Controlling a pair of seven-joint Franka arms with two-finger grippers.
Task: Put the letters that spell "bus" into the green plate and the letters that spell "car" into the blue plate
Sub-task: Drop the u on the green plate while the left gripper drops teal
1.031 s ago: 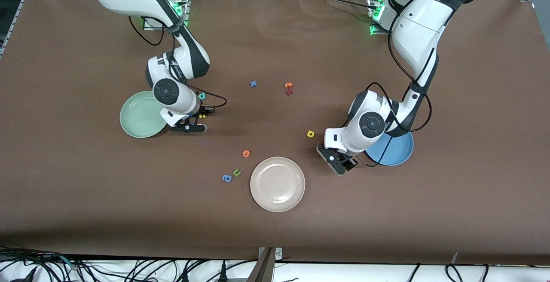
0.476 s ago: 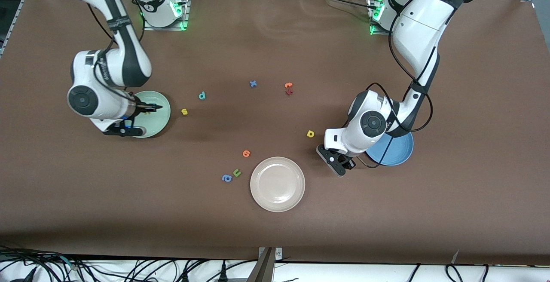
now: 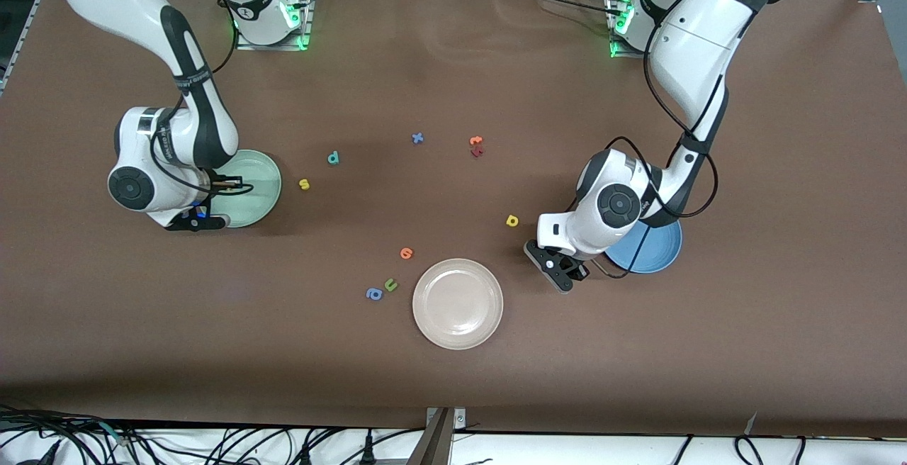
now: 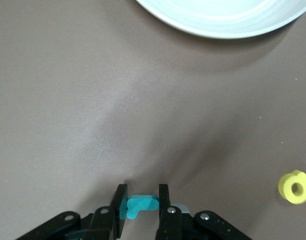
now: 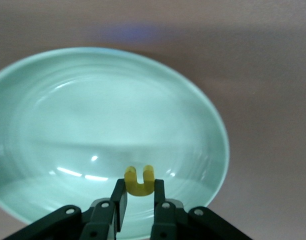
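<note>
Two end effectors: right (image 5: 139, 196) pinching yellow "u" (image 5: 139, 181) over green plate (image 5: 193, 130), left (image 4: 143, 209) pinching teal "r" (image 4: 140, 205).

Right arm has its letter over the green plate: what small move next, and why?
Probably open the right claw. It is shut on the small yellow foam "u", over the round pale mint-green plate, so letting go should drop it in. The left claw grips a teal foam letter.

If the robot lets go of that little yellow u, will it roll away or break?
Probably neither. The yellow u, pinched in the right gripper over the green plate, looks flat-sided, so it should flop down and lie still rather than roll. It looks like soft foam, likely very light, so it might bounce slightly but hardly crack.
</note>
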